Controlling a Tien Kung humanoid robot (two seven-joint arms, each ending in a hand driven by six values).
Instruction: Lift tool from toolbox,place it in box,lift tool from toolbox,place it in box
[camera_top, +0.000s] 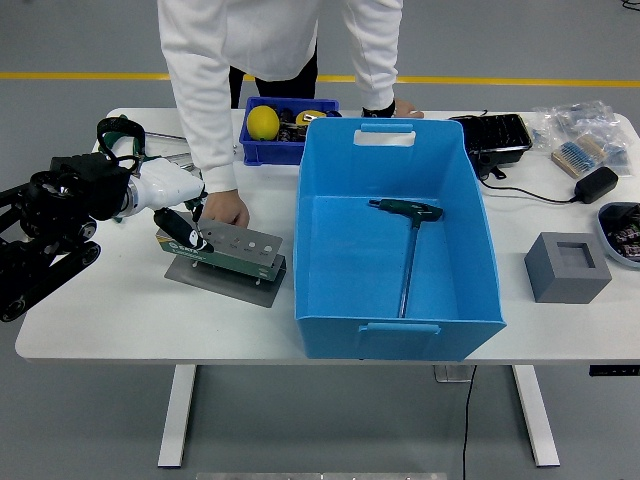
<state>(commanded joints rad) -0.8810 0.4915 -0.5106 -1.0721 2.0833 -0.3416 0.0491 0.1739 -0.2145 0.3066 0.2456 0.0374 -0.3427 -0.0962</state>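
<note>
The toolbox is a green tool stand with holes in its top, set on a grey plate left of centre. My left hand, white with black fingers, hangs over the stand's left end with fingers extended downward and nothing in them. A person's hand rests on the stand's back edge. The big blue box stands in the middle with a green-handled T-wrench lying on its floor. No right arm shows.
A small blue bin with a yellow ball sits behind the stand. Right of the box are a grey hollow block, a black tray, a black adapter with cable and plastic bags.
</note>
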